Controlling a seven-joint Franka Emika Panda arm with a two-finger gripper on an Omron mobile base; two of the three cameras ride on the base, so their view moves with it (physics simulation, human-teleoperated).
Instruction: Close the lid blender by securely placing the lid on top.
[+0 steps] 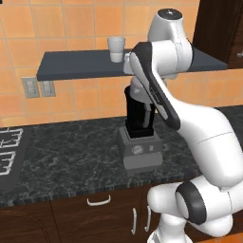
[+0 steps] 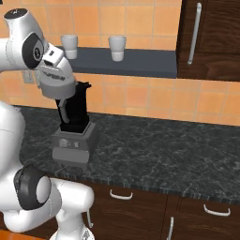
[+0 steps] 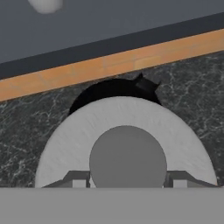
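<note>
In the hand view the light-grey lid [image 3: 70, 144] lies just under the camera, and my gripper [image 3: 127, 180] is shut on its round centre knob. The finger tips [image 3: 78, 182] press the knob from both sides. The black jar's rim [image 3: 114, 89] peeks out beyond the lid's far edge, so the lid sits slightly off-centre over the opening. The blender [image 1: 140, 121] stands on the dark counter on its boxy grey base [image 1: 141, 153], with my hand right above the jar. From the right side the blender [image 2: 79, 110] shows with the hand covering its top left.
A dark wall shelf [image 1: 71, 64] runs just above the blender and carries a white cup [image 1: 116, 49]; two cups [image 2: 69, 46] [image 2: 117, 48] show from the right. A stove [image 1: 9, 152] lies at the counter's left. A dark wall cabinet [image 2: 211, 37] hangs at the right.
</note>
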